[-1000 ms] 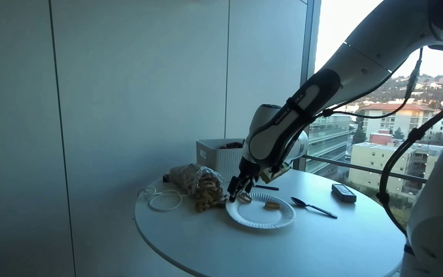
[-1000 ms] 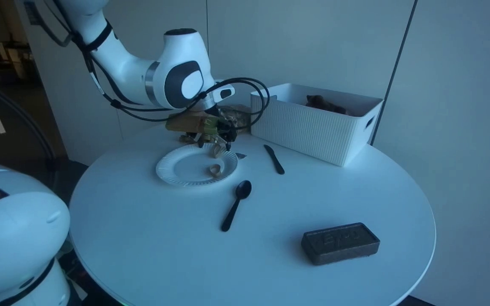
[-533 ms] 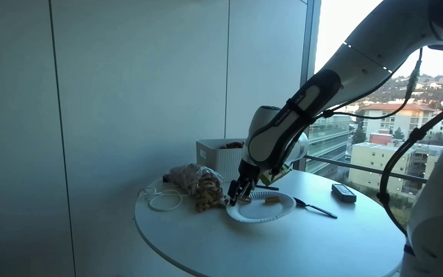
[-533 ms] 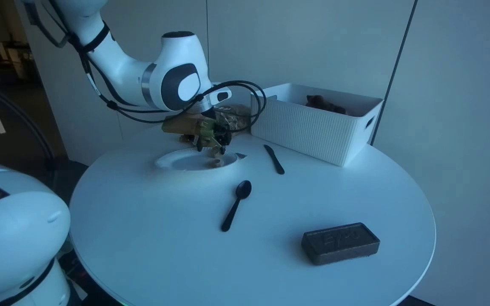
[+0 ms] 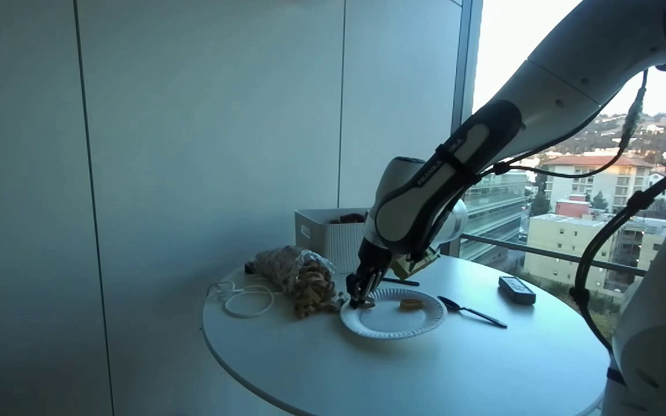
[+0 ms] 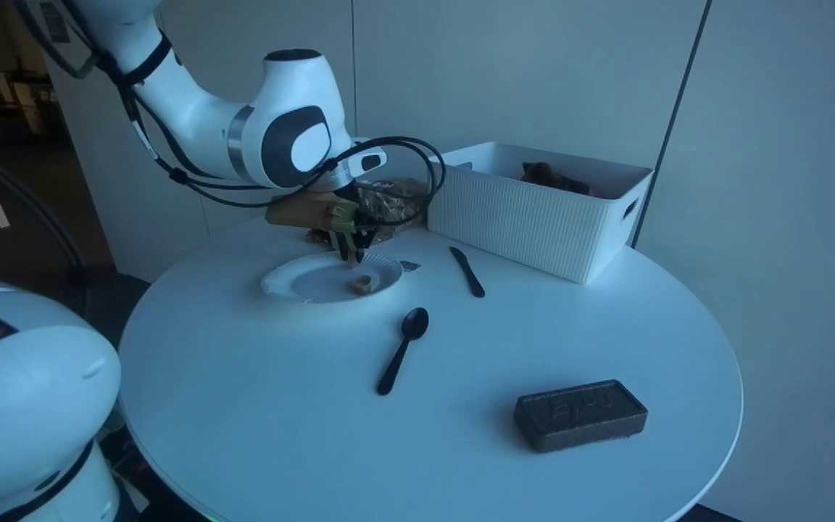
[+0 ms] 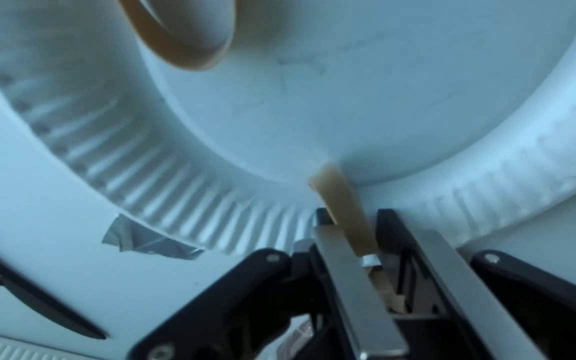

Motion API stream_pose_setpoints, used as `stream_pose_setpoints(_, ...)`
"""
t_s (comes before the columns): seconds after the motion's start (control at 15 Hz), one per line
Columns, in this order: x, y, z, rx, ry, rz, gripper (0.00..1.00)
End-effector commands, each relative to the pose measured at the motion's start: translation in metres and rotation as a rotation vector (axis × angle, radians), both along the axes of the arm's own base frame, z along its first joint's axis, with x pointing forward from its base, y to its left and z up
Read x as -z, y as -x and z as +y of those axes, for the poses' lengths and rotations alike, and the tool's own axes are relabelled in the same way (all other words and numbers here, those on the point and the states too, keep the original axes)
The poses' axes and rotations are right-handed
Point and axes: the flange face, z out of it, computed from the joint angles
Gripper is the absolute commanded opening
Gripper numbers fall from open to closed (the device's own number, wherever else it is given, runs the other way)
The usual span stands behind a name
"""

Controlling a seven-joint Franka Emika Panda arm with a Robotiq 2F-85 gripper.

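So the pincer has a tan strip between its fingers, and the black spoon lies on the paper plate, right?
No: the black spoon lies on the table, beside the paper plate, as an exterior view shows. The pincer does have the tan strip between its fingers.

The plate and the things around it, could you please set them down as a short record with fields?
Gripper: at the plate edge, a tan strip between its fingers; whether gripped, unclear
Also on plate: tan ring
Near plate: black spoon, black knife
Farther off: eraser; white cord
Bag: lying down, tan pieces at its mouth
Bin: white, dark item inside
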Motion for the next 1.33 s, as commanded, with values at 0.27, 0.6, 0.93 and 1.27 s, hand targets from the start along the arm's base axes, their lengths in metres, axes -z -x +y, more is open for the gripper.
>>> stream_pose_setpoints(0.27, -0.017, 0.018, 0.001, -0.002, 0.038, -0.098, 0.07)
stream_pose_setpoints(0.6, -0.046, 0.022, -0.019, 0.005, 0.056, -0.117, 0.07)
stream_pose_setpoints(0.93, -0.048, 0.037, -0.052, 0.078, 0.065, -0.019, 0.07)
stream_pose_setpoints(1.27, -0.033, 0.056, -0.082, 0.099, 0.092, 0.142, 0.08)
